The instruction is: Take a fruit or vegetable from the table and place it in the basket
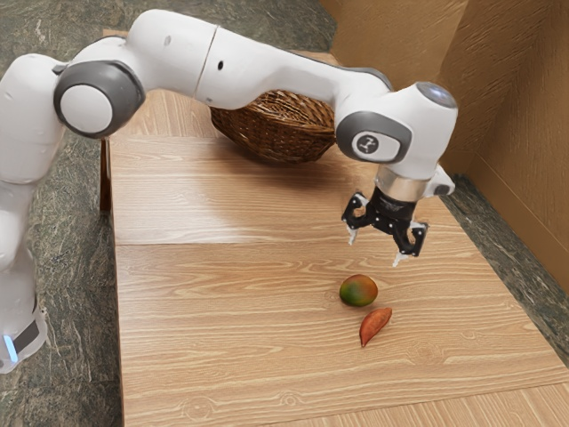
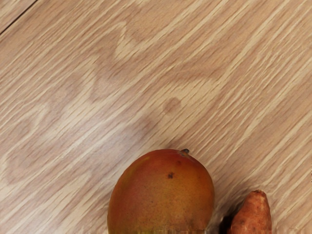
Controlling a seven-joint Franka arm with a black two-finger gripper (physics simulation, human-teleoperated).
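- The mango (image 1: 358, 291) lay on the bare wood of the table (image 1: 222, 311), outside the basket; its skin was green toward one side and orange-red over the rest.
- In the wrist view the mango showed a short dark stem at one end and a small dark blemish on its reddish skin.
- The sweet potato (image 1: 375, 326), orange-red and tapered, lay just beside the mango, on the side toward the exterior view's lower edge; a narrow gap parted the two.
- The gripper (image 1: 376, 251) hung in the air over the table, near the mango and apart from it, pointing down.
- Its two fingers stood wide apart, with nothing held between them.
- The arm (image 1: 258, 71), white with dark grey joint rings, came in from the exterior view's left, crossed above the table and bent down at the wrist to the gripper.
- The basket (image 1: 276, 142), brown and woven, stood on the table well apart from the mango, toward the exterior view's top; the arm hid part of its rim.
- Beyond the table were a dark, streaked stone-like floor (image 1: 62, 311) and, at the exterior view's right, a brown wall (image 1: 524, 133).
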